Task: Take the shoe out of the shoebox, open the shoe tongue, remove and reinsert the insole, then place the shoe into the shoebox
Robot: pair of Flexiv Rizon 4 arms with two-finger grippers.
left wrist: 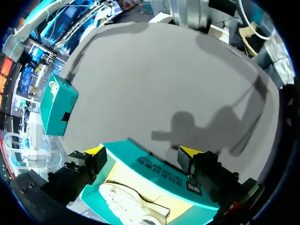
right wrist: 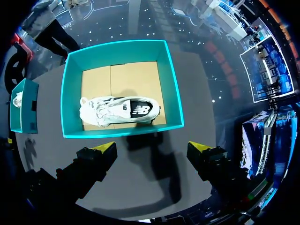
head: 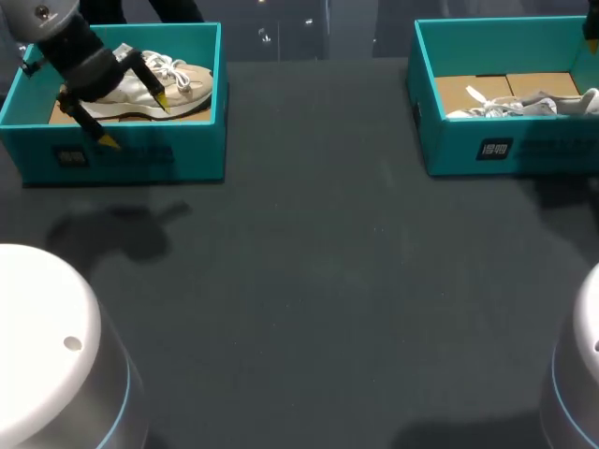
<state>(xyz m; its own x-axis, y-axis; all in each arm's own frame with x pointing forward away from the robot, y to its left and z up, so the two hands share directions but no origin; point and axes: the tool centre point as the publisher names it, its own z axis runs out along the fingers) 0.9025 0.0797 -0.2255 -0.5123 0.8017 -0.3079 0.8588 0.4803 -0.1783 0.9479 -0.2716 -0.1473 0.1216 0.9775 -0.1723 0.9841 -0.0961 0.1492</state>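
A beige shoe [head: 159,86] lies in the left teal shoebox [head: 140,154] at the back left. My left gripper [head: 136,122] hangs open over the box's front wall, one yellow tip above the shoe, nothing held. In the left wrist view this gripper [left wrist: 140,152] straddles the teal wall [left wrist: 159,171], and the shoe [left wrist: 131,204] lies just under it. The right teal shoebox [head: 496,150] holds a white shoe [head: 519,105]. My right gripper [right wrist: 151,147] hovers open high above it, with the white and black shoe [right wrist: 119,110] ahead of its fingers inside the box [right wrist: 119,133].
Dark table [head: 328,281] spreads between the two boxes and toward the front. The white domes of my arm bases stand at the front left [head: 42,346] and front right [head: 580,374]. The left box [right wrist: 23,112] also shows in the right wrist view.
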